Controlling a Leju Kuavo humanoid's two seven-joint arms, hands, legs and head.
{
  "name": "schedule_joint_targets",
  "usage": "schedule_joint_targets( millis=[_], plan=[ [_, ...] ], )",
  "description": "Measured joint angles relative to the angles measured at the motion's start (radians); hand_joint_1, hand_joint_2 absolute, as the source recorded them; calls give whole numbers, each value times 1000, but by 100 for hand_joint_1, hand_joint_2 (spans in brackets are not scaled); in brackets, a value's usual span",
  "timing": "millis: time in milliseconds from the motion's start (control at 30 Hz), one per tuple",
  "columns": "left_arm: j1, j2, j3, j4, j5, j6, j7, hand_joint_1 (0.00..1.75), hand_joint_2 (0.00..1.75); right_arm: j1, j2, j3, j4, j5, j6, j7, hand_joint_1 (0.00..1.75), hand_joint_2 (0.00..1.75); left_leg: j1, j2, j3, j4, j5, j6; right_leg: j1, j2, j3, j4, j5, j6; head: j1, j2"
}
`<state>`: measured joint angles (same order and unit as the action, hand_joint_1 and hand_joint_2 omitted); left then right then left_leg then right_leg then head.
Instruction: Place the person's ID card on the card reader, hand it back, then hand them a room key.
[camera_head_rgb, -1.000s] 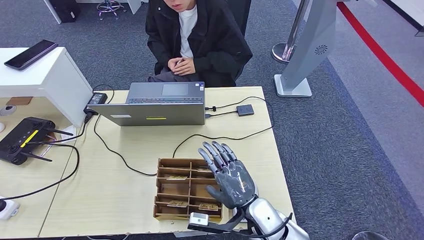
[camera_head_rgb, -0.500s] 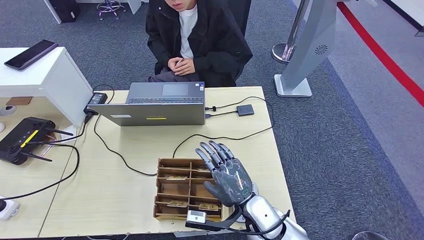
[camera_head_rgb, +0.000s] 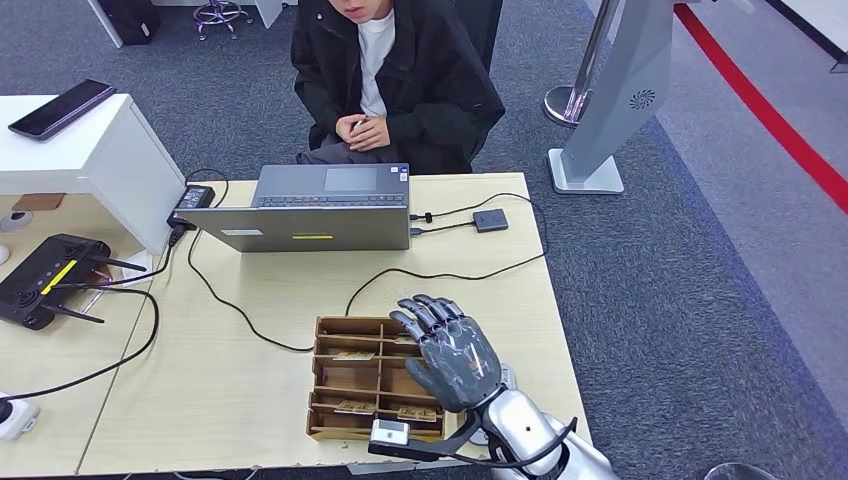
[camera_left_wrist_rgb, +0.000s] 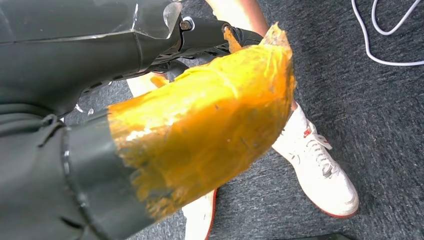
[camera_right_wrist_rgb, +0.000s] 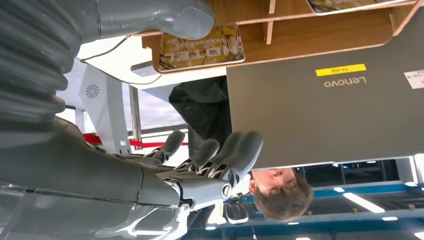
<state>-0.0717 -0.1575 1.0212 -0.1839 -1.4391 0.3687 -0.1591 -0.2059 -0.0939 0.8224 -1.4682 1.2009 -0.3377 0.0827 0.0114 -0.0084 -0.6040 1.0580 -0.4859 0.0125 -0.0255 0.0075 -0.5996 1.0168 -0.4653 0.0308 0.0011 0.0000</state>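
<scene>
My right hand (camera_head_rgb: 450, 352) hovers open over the right side of the wooden key tray (camera_head_rgb: 330, 378), fingers spread and bent slightly down, holding nothing. Key cards (camera_head_rgb: 353, 355) lie in several compartments; the right wrist view shows one printed HOTEL (camera_right_wrist_rgb: 202, 47) just beyond my fingers (camera_right_wrist_rgb: 235, 150). The small black card reader (camera_head_rgb: 490, 220) sits on its cable at the table's far right. The person (camera_head_rgb: 400, 70) sits behind the laptop with hands (camera_head_rgb: 362, 132) together in the lap. My left hand (camera_left_wrist_rgb: 200, 125), its thumb wrapped in orange tape, hangs above the floor with nothing in it.
A grey laptop (camera_head_rgb: 310, 228) stands between the tray and the person, black cables (camera_head_rgb: 230, 305) running across the table. A black controller (camera_head_rgb: 45, 278) lies at the left. A white shelf (camera_head_rgb: 90, 150) carries a phone (camera_head_rgb: 60, 108). White shoes (camera_left_wrist_rgb: 320, 170) stand on the carpet.
My right hand has drawn back and lowered a little over the tray, its fingers bending further down. The person and the table's things have not moved.
</scene>
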Motion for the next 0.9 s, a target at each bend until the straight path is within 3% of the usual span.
schedule_joint_targets(
  millis=[567,900],
  plan=[
    [0,0,0,0,-1,-1,0,0,0,-2,9,11,26,-2,11,6,58,175,0,0,0,0,0,0,0,0,0,0,0,0,0,0],
    [0,0,-1,0,-3,-1,0,0,0,-3,9,15,32,-4,14,9,69,175,0,0,0,0,0,0,0,0,0,0,0,0,0,0]
  ],
)
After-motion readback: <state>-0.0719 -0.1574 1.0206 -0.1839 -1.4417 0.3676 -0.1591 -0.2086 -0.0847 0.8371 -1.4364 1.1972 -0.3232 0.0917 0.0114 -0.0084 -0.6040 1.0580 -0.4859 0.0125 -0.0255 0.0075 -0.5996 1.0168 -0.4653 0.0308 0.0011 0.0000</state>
